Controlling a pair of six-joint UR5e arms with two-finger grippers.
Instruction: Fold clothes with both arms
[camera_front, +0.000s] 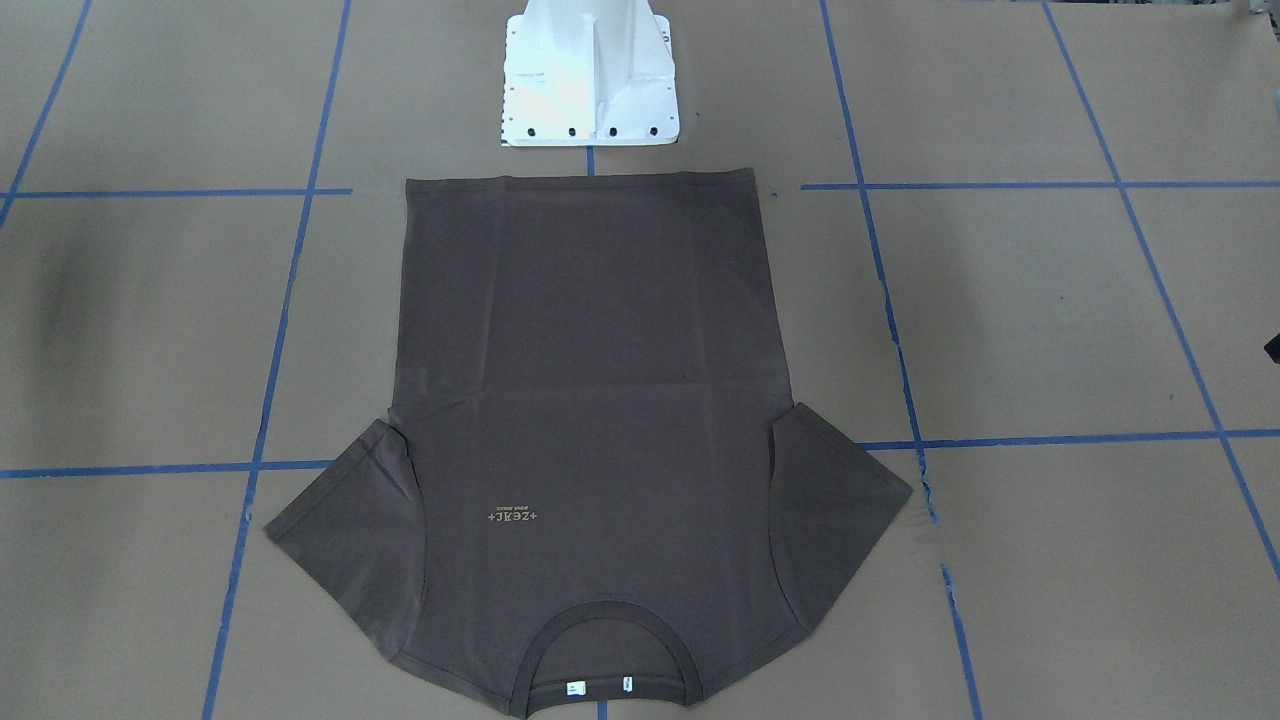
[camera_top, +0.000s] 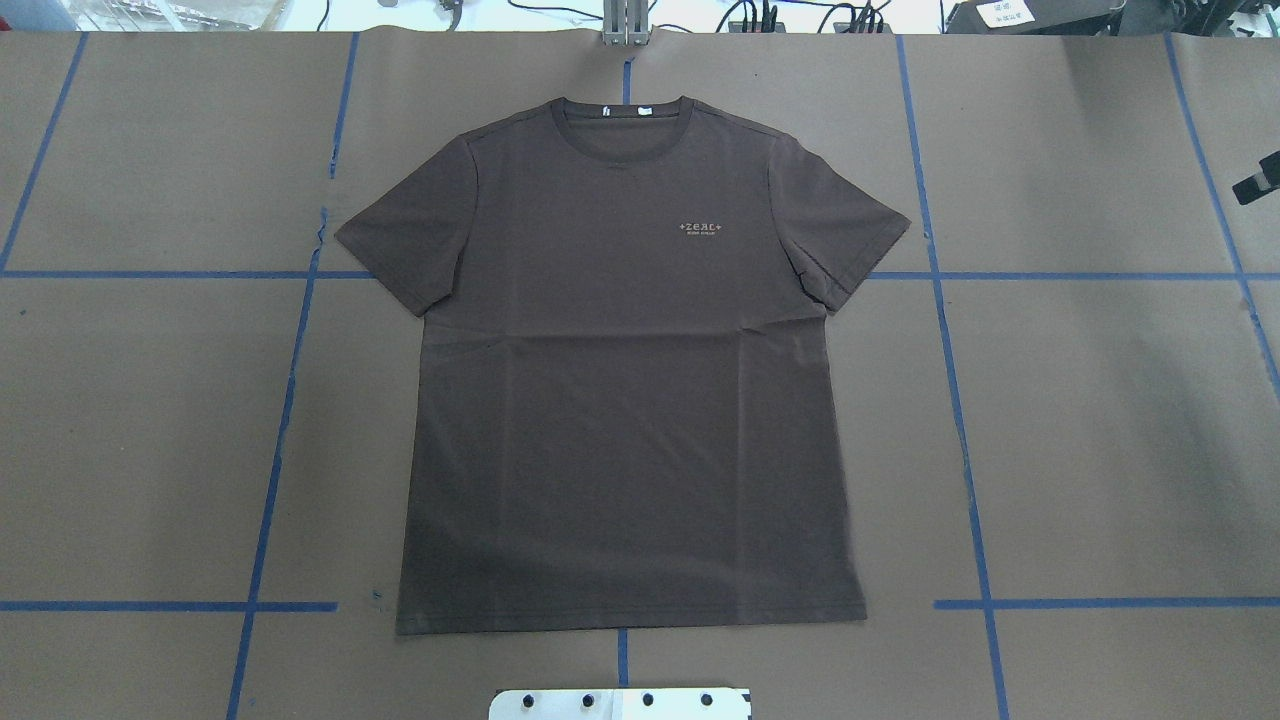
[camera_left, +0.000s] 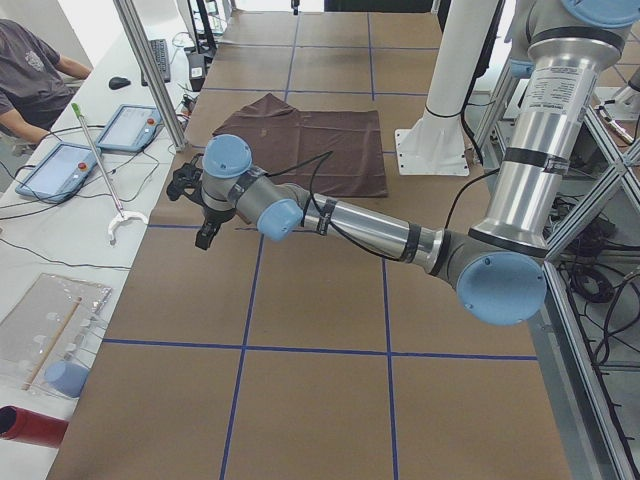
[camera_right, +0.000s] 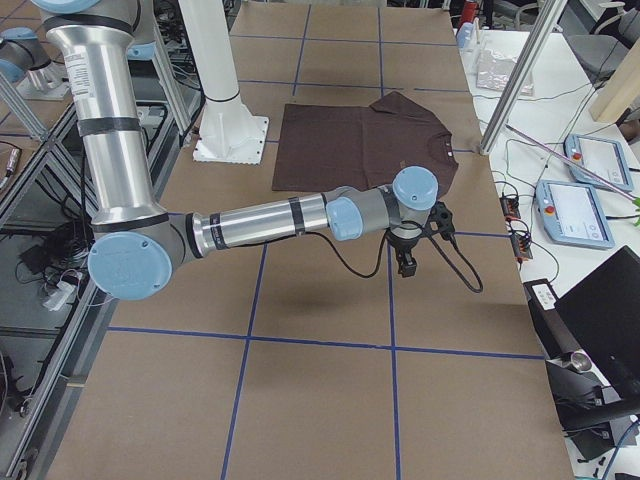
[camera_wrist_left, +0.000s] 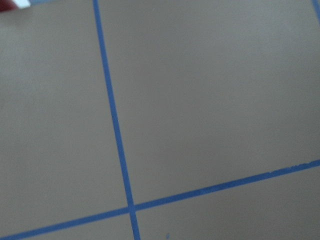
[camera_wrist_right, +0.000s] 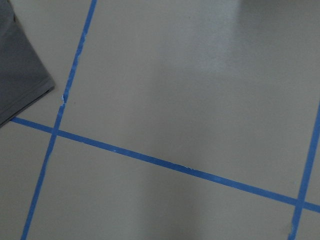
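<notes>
Brown T-shirt flat on bench, likely soft and limp; best pinched at hem corners. Left gripper and right gripper: both spread.

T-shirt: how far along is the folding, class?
Done: only the T-shirt laid flat, front up, sleeves spread, no fold. In hand: nothing; the left gripper and right gripper hang over bare table to either side of it. Left: every fold.

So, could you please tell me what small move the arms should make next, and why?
Probably bring the left tool and right tool inward to the T-shirt: it lies flat and unfolded, and both hang over bare table beside it.
</notes>
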